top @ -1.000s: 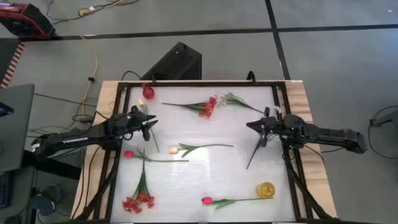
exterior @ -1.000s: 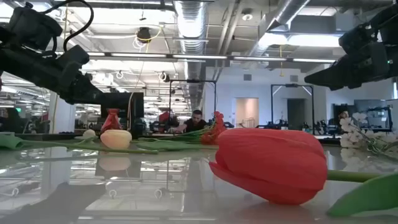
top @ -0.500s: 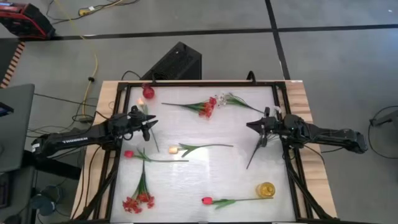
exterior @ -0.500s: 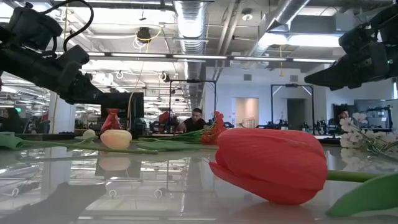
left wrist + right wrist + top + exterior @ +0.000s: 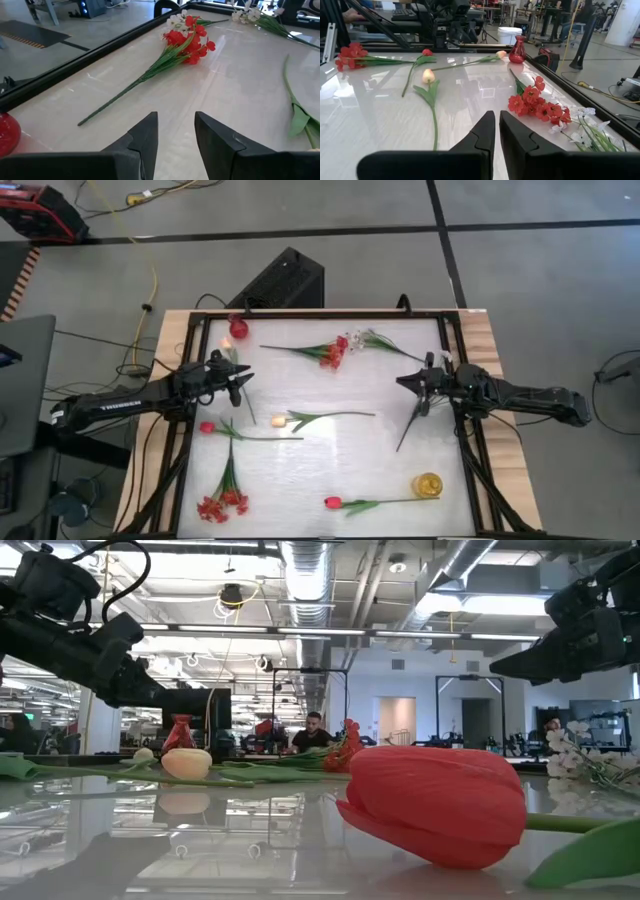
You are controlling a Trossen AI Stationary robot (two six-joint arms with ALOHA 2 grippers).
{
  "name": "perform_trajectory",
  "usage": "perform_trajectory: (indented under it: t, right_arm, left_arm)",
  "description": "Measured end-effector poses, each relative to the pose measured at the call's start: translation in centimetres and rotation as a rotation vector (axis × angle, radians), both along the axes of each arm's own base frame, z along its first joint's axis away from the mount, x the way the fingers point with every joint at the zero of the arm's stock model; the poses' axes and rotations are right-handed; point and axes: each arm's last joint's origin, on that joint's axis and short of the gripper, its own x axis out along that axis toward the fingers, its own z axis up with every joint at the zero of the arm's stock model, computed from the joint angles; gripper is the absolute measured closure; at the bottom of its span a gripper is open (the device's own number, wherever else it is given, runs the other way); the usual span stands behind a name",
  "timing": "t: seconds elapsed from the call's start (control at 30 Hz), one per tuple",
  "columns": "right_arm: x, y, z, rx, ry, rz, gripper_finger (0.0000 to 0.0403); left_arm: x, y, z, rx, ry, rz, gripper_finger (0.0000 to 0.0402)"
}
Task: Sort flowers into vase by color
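High view, and both arms hang level over the middle band of the tabletop (image 5: 380, 470), facing each other across it. Nearest the left end effector (image 5: 243, 384), its fingers (image 5: 145, 137) apart with a plain gap and nothing between them, is a pale orange tulip (image 5: 279, 421), its bloom toward the far edge, its stem running under the fingers toward the near edge. A red tulip (image 5: 207, 427) lies beside it, almost under the left arm. The right end effector (image 5: 405, 383) has its fingers close together, a thin slit showing between them in the right wrist view; a dark stem seems to slant down from it toward the near edge, but I cannot tell if it is held.

Farther out along the far edge, the red cluster (image 5: 332, 356) lies with its stem pointing left, the bloom touching the white sprig (image 5: 372, 340). In the left wrist view that red cluster (image 5: 189, 37) sits straight ahead, stem end nearest the fingers. So my call: the left arm has the shorter reach, roughly along the stem. The red vase (image 5: 238, 329) waits at the far left corner, close behind that arm.
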Motion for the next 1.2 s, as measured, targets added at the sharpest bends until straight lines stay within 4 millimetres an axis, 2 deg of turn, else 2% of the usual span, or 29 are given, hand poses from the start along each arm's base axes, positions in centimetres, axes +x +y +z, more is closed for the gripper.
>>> perform_trajectory:
  t: [1.2]
  right_arm:
    - [0.0,0.0,0.0,0.0,0.0,0.0,0.0347]
  left_arm:
    - [0.0,0.0,0.0,0.016,0.009,-0.005,0.0285]
